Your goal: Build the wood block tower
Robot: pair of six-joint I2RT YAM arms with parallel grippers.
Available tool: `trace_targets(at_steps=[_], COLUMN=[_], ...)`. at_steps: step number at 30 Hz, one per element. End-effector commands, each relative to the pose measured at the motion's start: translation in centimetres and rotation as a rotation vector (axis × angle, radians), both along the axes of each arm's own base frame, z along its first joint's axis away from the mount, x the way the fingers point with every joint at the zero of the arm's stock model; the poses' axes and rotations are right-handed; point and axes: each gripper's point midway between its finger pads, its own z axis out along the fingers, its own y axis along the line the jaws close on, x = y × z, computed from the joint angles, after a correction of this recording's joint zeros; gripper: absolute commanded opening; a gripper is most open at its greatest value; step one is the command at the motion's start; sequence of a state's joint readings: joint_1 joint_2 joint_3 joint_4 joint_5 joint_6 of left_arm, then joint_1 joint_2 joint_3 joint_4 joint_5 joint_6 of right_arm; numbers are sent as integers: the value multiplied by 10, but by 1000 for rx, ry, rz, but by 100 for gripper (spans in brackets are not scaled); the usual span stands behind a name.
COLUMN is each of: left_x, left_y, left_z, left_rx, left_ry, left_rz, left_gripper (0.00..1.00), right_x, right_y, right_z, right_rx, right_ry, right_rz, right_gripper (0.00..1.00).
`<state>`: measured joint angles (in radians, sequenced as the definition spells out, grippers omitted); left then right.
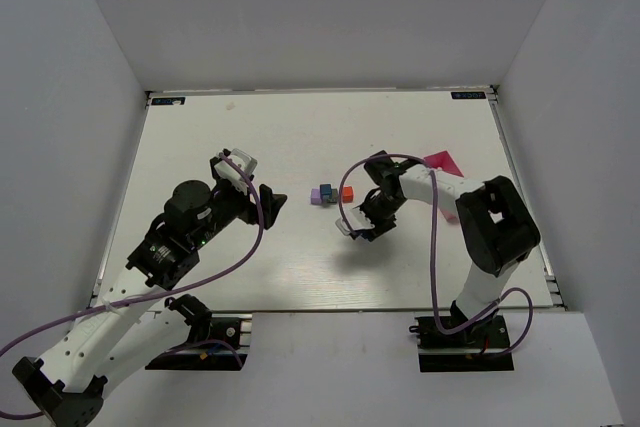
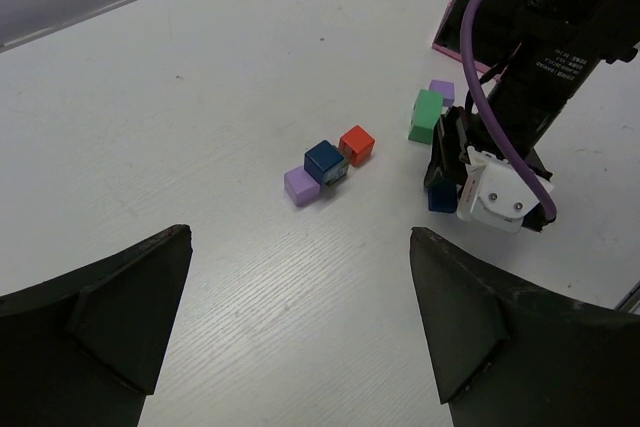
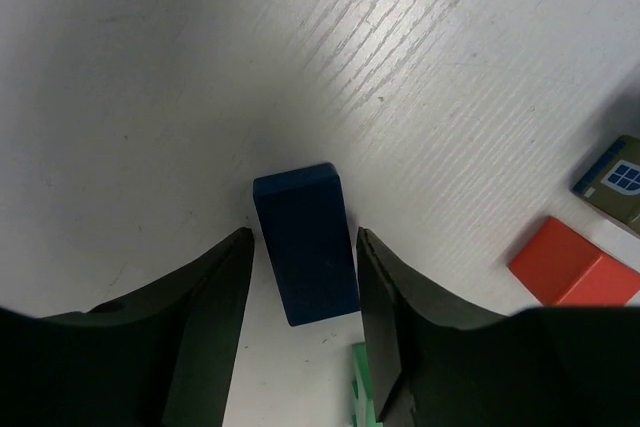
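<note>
A dark blue brick point(image 3: 305, 244) lies flat on the table between the fingers of my right gripper point(image 3: 303, 237), which is open; a thin gap shows at the left finger. From the left wrist the same brick point(image 2: 441, 197) pokes out under that gripper. A green block point(image 2: 427, 115) and a small purple block point(image 2: 441, 92) sit just behind it. A row of purple cube point(image 2: 300, 187), blue cube point(image 2: 325, 160) and red cube point(image 2: 356, 145) lies mid-table, with a dark brown windowed block point(image 3: 615, 179) against the blue one. No stack with green on top shows. My left gripper point(image 2: 300, 327) hangs open and empty, left of the row.
The pink tray point(image 1: 443, 162) lies at the back right, partly behind the right arm point(image 1: 440, 192). White walls close the table on three sides. The right arm's purple cable point(image 1: 345, 192) loops over the blocks.
</note>
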<state>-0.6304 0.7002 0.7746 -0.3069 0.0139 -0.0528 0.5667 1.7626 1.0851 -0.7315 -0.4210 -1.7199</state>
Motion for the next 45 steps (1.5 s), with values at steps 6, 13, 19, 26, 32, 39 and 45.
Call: trace_targets(at_steps=[6, 13, 19, 26, 32, 39, 45], left_x=[1, 1, 1, 1, 1, 1, 1], left_y=[3, 5, 5, 5, 5, 5, 5], left_z=[-1, 2, 2, 2, 2, 2, 2], left_rx=[-6, -11, -11, -11, -11, -11, -11], left_ry=[4, -5, -5, -5, -5, -5, -5], left_rz=[19, 28, 28, 28, 28, 28, 28], left_gripper=[100, 100, 100, 100, 100, 100, 100], right_x=[9, 25, 59, 77, 85, 93, 96], right_y=[7, 30, 44, 56, 65, 66, 68], right_z=[2, 46, 85, 89, 86, 75, 73], right_rx=[-24, 96, 149, 140, 108, 74, 72], right_ry=[-23, -40, -77, -38, -36, -36, -42], right_rz=[-8, -172, -413, -559, -594, -626, -634], right_gripper=[17, 0, 0, 0, 0, 0, 0])
